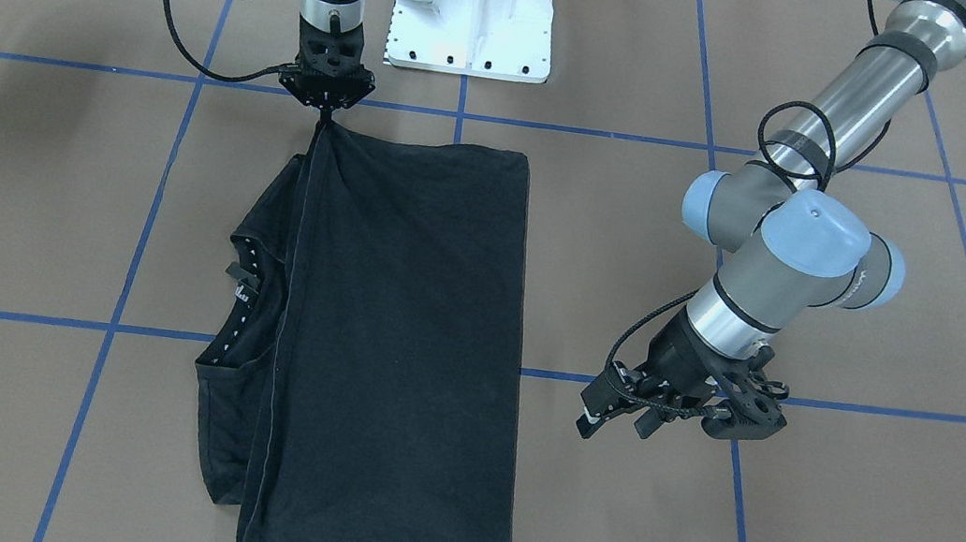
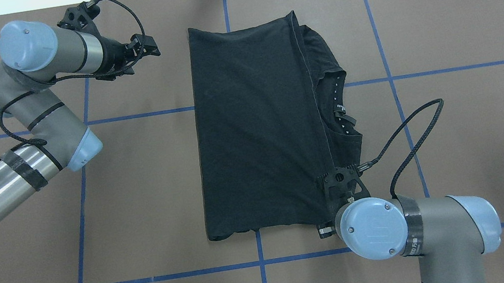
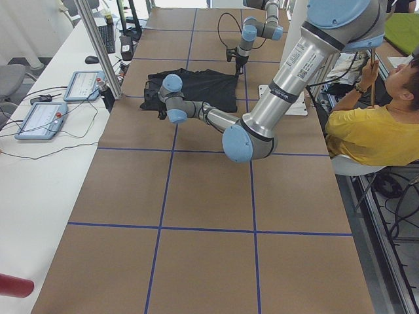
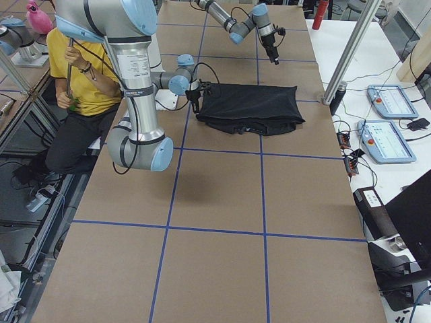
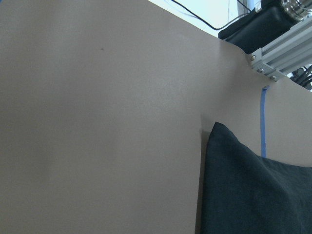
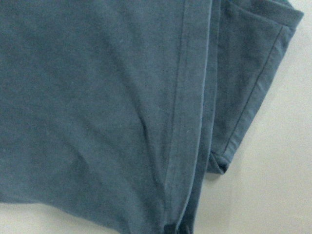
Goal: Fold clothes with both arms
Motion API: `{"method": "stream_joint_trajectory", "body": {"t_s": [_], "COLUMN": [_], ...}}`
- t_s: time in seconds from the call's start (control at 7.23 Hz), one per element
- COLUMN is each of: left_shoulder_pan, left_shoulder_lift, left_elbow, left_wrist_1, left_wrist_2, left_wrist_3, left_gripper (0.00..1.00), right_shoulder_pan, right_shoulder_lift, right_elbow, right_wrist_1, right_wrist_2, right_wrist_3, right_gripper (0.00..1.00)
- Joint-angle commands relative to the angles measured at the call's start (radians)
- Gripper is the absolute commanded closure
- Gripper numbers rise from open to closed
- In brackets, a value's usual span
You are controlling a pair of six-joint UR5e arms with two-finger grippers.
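Observation:
The black T-shirt point(image 1: 401, 316) lies folded lengthwise on the brown table, plain side up, and the logo is hidden. Its collar point(image 1: 248, 276) sticks out from under the folded layer, and it also shows in the overhead view point(image 2: 254, 126). My right gripper point(image 1: 328, 112) is shut on a corner of the shirt's top layer at the end near the robot and lifts it to a peak. This gripper also shows in the overhead view point(image 2: 338, 183). My left gripper point(image 1: 618, 420) is open and empty, hanging above bare table beside the shirt's far end. It also shows in the overhead view point(image 2: 152, 46).
The white base mount point(image 1: 474, 14) stands at the robot's edge of the table. Blue tape lines cross the table. A person in yellow point(image 3: 373, 131) sits beside the robot. Control tablets point(image 3: 39, 118) and an aluminium post point(image 3: 98, 46) stand on the operators' side.

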Motion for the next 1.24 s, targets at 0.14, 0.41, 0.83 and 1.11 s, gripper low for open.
{"method": "stream_joint_trajectory", "body": {"t_s": [0.14,0.41,0.83,1.11], "left_shoulder_pan": [0.007,0.008,0.008,0.008], "left_shoulder_lift": [0.0,-0.002,-0.002,-0.003], "left_elbow": [0.001,0.001,0.0,-0.002], "left_wrist_1": [0.0,0.0,0.0,0.0], "left_wrist_2": [0.001,0.001,0.001,0.002], "left_wrist_3": [0.0,0.0,0.0,0.0], "left_gripper": [0.08,0.08,0.08,0.08], "right_shoulder_pan": [0.048,0.068,0.087,0.094], "right_shoulder_lift": [-0.004,-0.006,-0.004,0.003], "right_elbow": [0.062,0.037,-0.028,-0.069], "right_wrist_1": [0.005,0.111,0.136,0.136], "right_wrist_2": [0.049,0.005,-0.035,-0.048], "right_wrist_3": [0.202,0.607,0.931,0.96], "right_gripper": [0.0,0.0,0.02,0.06]}}
